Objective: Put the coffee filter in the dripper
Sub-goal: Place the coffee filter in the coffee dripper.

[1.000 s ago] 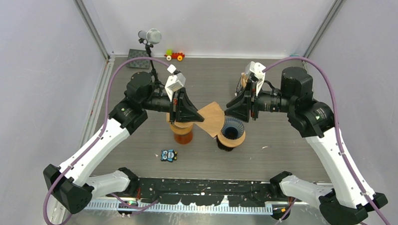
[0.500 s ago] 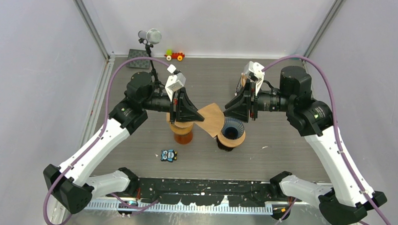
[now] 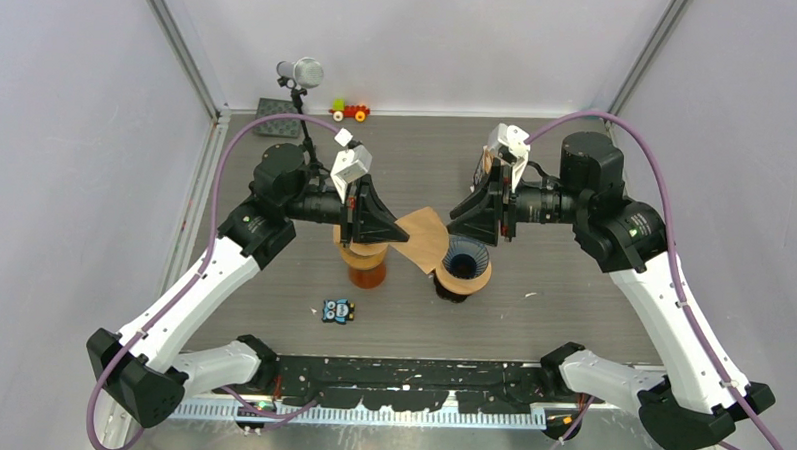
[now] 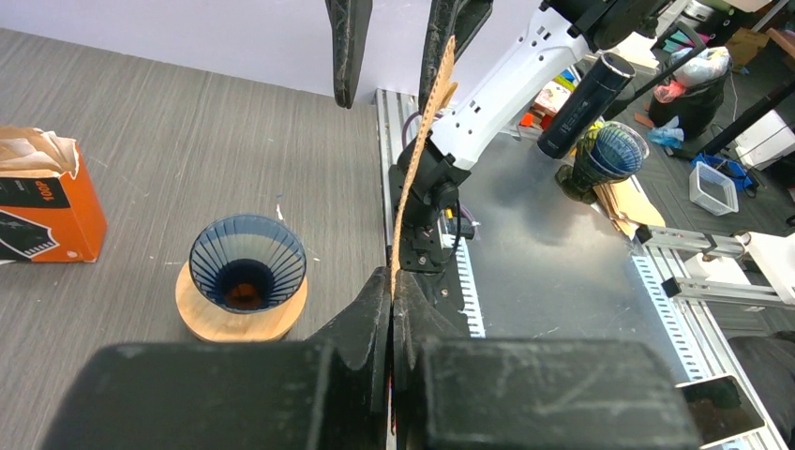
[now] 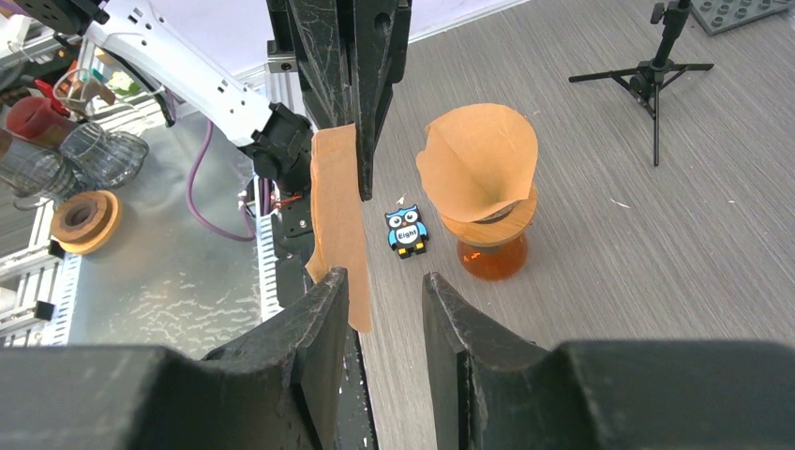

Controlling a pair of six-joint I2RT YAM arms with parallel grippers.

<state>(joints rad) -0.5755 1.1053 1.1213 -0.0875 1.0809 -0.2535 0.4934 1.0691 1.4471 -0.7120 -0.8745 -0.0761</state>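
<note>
Grey wood-grain table (image 3: 572, 301) fills the middle of the frame. At centre, the left gripper (image 3: 404, 234) pinches the brown coffee filter (image 3: 426, 236), just left of the dripper (image 3: 464, 259). The right gripper (image 3: 455, 223) hovers with fingers spread.

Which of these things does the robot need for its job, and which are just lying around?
For the job: coffee filter, pinched in the left gripper; blue dripper; open right gripper.
Just lying about: owl toy, microphone, toy car, orange box, amber dripper with its own filter.
</note>
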